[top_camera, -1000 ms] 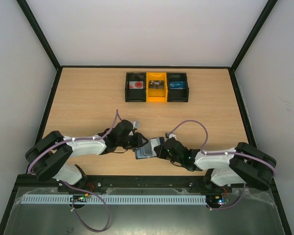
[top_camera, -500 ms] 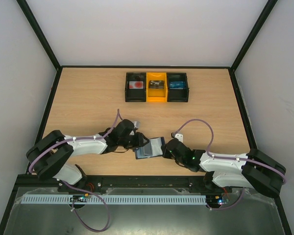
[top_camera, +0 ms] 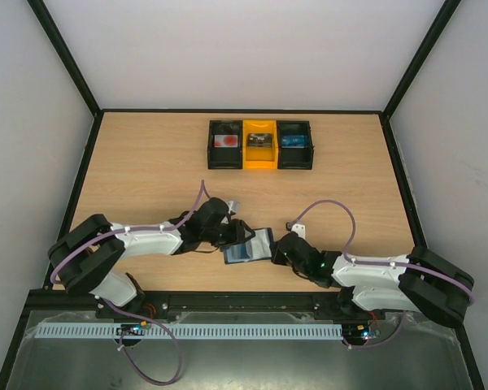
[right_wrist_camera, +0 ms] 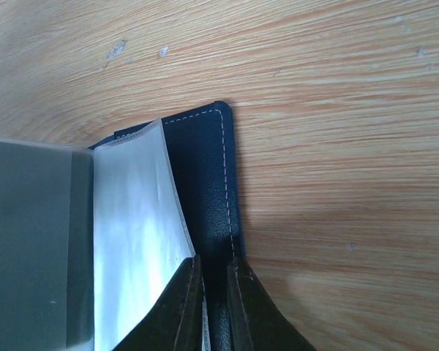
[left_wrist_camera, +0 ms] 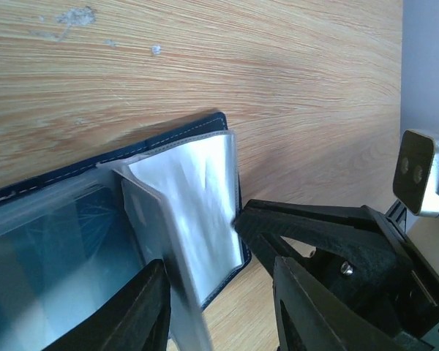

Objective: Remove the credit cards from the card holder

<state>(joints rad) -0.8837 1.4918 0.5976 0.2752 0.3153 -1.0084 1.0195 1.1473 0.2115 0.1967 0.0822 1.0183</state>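
Right tool (right_wrist_camera: pixel 211 292): shut, resting on the card holder's (right_wrist_camera: pixel 205 175) navy cover edge.
Left tool (left_wrist_camera: pixel 219 292): released, jaws straddling a pale sleeve (left_wrist_camera: pixel 197 197).
Progress: card holder lies open on the surface (top_camera: pixel 146 171) between both arms; credit cards (left_wrist_camera: pixel 58 248) not yet out, one bluish behind plastic.
Room: open wood around; boxes (top_camera: pixel 260 145) close together, far side.

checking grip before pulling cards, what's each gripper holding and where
Right gripper holds nothing, its shut tips resting on the wallet's navy cover edge. Left gripper is open around a clear sleeve, holding nothing.
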